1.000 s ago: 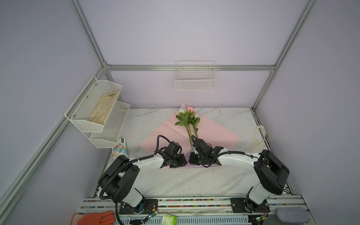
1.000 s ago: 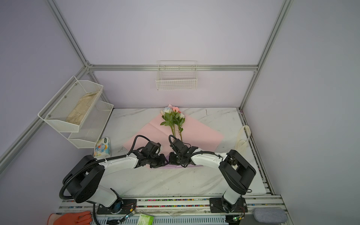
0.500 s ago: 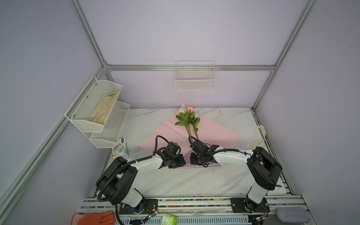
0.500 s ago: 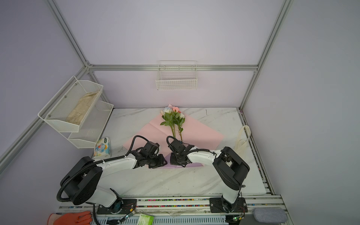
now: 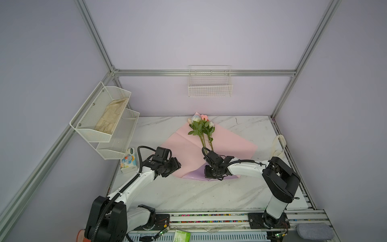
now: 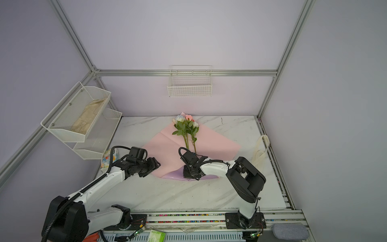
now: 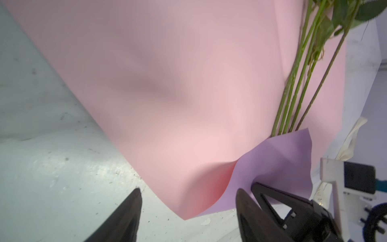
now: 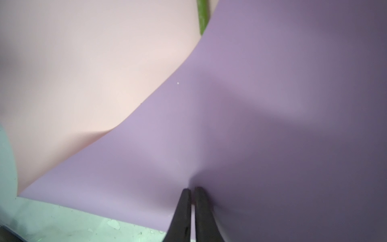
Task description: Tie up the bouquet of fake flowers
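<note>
The bouquet (image 5: 201, 127) (image 6: 186, 127) is a few roses, pink, white, pale blue and cream, on long thin green stems with leaves just below the heads. It lies loose on the paper (image 5: 184, 150) (image 6: 165, 150), a pink sheet spread cornerwise on the table (image 5: 188, 194) (image 6: 167, 192). The heads point to the back wall and the stems run towards my base. The paper's near corner is folded up over the stem ends, showing its lilac underside (image 7: 282, 165) (image 8: 272, 104).

My right arm has its elbow out to the right and its forearm running low across the table to the left. My right gripper (image 5: 209, 175) (image 6: 188, 174) (image 8: 192, 188) points down onto that lilac fold, right at the foot of the stems. Its fingers are all but together, and the tips press into the lilac where the paper dimples. I cannot tell whether any paper is nipped between them.

My left arm reaches in low from the front left, its wrist turned to the right. My left gripper (image 5: 175, 165) (image 6: 156, 165) (image 7: 187, 190) stands wide open and holds nothing. It sits at the paper's near left edge, with the folded corner just ahead of its fingertips. The bouquet (image 7: 293, 90) lies beyond it, off to the right, and does not touch it.
</note>
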Tool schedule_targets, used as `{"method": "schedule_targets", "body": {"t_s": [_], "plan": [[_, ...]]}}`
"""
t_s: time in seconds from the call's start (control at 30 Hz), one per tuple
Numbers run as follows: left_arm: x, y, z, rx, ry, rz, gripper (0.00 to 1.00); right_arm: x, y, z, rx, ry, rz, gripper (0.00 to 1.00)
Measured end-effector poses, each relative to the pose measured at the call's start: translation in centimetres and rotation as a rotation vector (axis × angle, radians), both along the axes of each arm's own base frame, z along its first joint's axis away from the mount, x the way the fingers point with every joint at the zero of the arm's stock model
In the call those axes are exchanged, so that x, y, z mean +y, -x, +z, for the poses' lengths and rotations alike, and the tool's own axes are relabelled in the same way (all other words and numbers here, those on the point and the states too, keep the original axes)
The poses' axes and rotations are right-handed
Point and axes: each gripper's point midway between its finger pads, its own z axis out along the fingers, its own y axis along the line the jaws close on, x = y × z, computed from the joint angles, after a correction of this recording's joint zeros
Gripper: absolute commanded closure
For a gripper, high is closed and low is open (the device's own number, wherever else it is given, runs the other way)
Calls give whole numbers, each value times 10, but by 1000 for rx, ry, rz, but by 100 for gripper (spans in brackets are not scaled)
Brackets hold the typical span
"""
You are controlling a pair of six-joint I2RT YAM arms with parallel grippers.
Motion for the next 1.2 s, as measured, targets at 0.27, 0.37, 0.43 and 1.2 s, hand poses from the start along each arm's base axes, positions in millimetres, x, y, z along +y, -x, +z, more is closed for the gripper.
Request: {"method": "schedule_targets", "body": {"t_s": [0.27, 0.37, 0.43, 1.2], "plan": [[15, 17, -34, 105, 114, 84, 27, 12, 6, 4, 20, -53, 37, 83], [11, 16, -39, 125, 157, 88, 27, 11, 7, 3, 24, -48, 36, 82], [9, 12, -40, 123, 180, 93, 27, 12, 8, 1, 31, -50, 41, 83], [-16, -49, -45, -12, 421, 93, 27, 19, 9, -1, 39, -72, 75, 82]]}}
